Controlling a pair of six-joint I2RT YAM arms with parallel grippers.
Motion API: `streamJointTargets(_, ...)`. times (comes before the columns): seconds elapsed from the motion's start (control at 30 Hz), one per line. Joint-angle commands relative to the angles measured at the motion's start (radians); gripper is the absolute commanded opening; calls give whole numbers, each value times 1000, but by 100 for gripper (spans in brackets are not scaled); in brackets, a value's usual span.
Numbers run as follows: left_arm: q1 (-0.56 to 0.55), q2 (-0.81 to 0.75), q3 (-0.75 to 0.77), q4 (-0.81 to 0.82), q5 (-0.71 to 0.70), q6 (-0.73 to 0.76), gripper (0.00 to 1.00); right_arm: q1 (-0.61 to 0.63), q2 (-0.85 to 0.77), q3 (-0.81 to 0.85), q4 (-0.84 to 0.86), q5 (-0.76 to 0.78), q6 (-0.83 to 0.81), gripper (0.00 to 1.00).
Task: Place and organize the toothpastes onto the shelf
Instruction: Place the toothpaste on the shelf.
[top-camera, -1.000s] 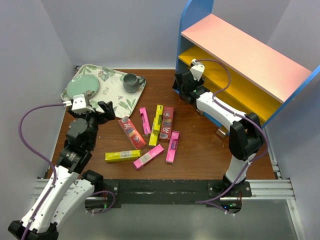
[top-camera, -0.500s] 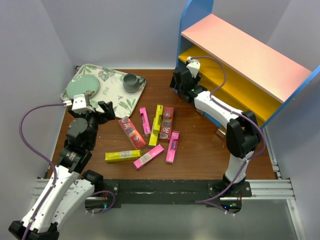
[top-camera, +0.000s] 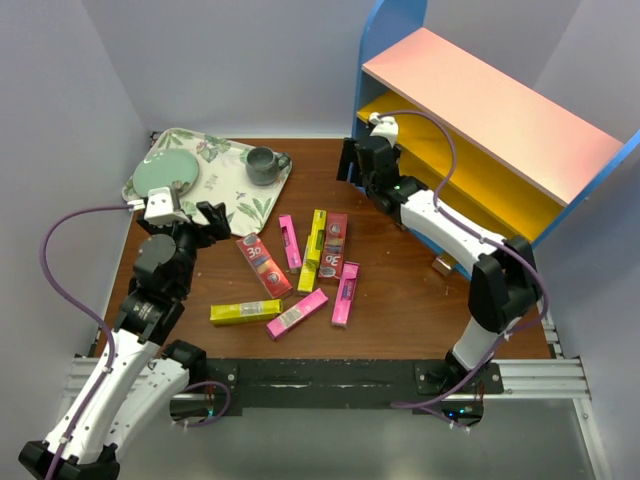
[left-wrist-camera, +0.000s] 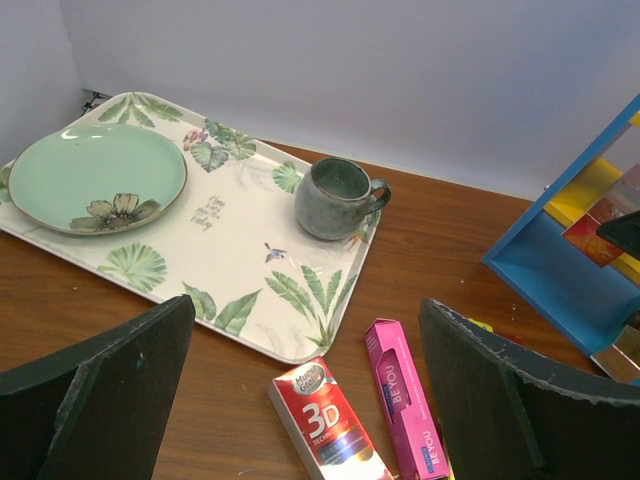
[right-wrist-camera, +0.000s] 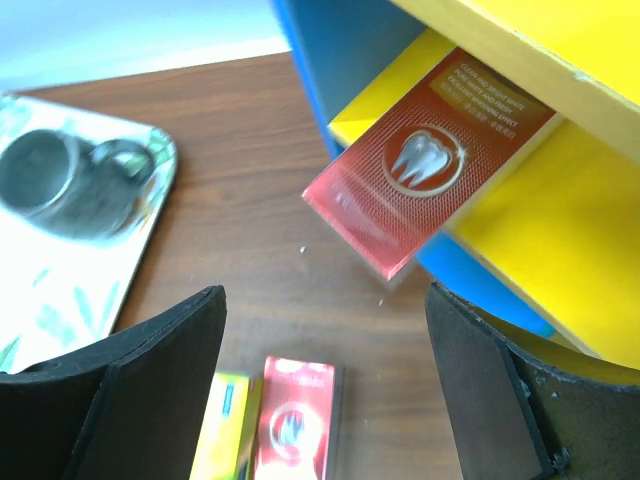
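The shelf (top-camera: 490, 100) stands at 2 o'clock on the table (top-camera: 400, 300). The right gripper (right-wrist-camera: 325, 300) hangs by the shelf's left end. Its fingers are wide apart and hold nothing. Just past them, at 1 o'clock in the right wrist view, a dark red toothpaste box (right-wrist-camera: 430, 165) lies tilted on the low yellow board. One end pokes out over the blue edge.

Seven more boxes lie flat in the middle of the table. The red 3D box (top-camera: 263, 265) is at the left. A long yellow box (top-camera: 314, 250) lies just beside another dark red box (top-camera: 334, 243). A second yellow box (top-camera: 245, 312) lies at 7 o'clock. The other three are pink.

The left gripper (top-camera: 212, 222) hangs at 9 o'clock, fingers spread wide and empty. The leafy tray (top-camera: 225, 190) at 10 o'clock holds a green plate (top-camera: 165, 175) and a grey mug (top-camera: 262, 165).
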Motion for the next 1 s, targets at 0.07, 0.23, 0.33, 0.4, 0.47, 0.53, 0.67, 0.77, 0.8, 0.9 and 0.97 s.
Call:
streamJointTargets(0.07,18,3,-3,28,29,-4,100,33,-75,-38,73,-262,-157,86)
streamJointTargets(0.23,22,6,-5,27,28,-5,100,73,5,47,42,-302,-295,89)
streamJointTargets(0.33,25,11,-5,27,28,-5,100,82,54,87,26,-308,-326,89)
streamJointTargets(0.4,25,11,-5,27,28,-5,100,82,81,92,19,-296,-344,89)
streamJointTargets(0.47,27,11,-5,27,29,-5,100,82,100,91,27,-282,-361,89)
streamJointTargets(0.53,27,14,-5,27,29,-5,100,82,114,95,30,-247,-390,89)
streamJointTargets(0.67,30,15,-5,28,32,-5,100,81,138,109,32,-178,-416,91)
streamJointTargets(0.77,32,17,-5,25,34,-5,100,76,157,118,42,-129,-456,91)
streamJointTargets(0.8,33,17,-3,27,35,-5,100,76,161,124,42,-113,-464,91)
streamJointTargets(0.9,33,18,-5,27,37,-5,100,67,175,124,52,-79,-476,92)
streamJointTargets(0.97,33,18,-5,27,37,-5,100,62,181,123,59,-67,-485,92)
